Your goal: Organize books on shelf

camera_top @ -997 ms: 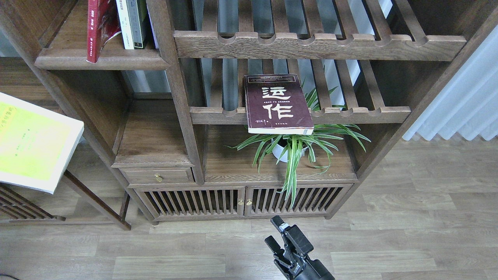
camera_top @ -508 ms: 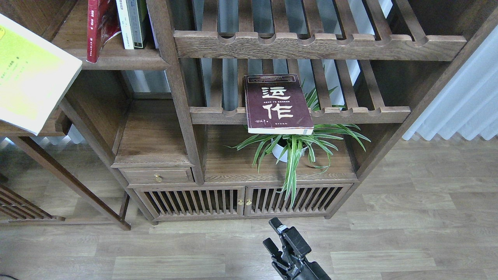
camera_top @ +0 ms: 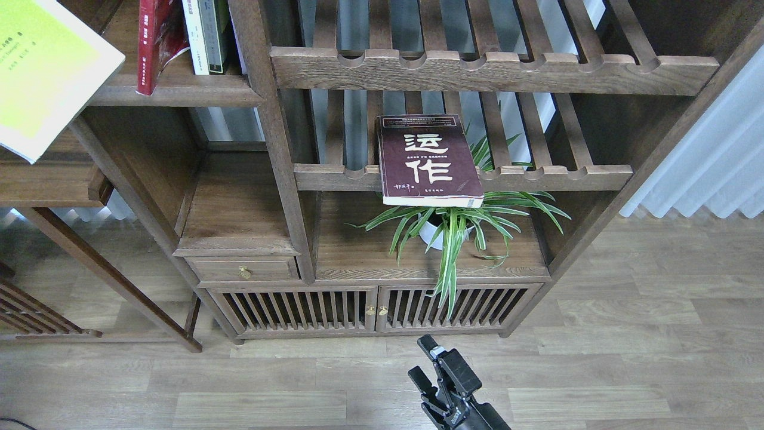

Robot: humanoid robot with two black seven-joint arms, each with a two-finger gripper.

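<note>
Now your right gripper (camera_top: 431, 365), fully open and empty, is sitting at six o'clock from the maroon book (camera_top: 430, 160), whose long axis is running twelve-to-six.

Only the right claw (camera_top: 428, 363) shows, rising from the near edge right of centre. Its two black fingers (camera_top: 427, 346) point up and to the far left, spread apart, gripping nothing. The left arm is out of view.
</note>
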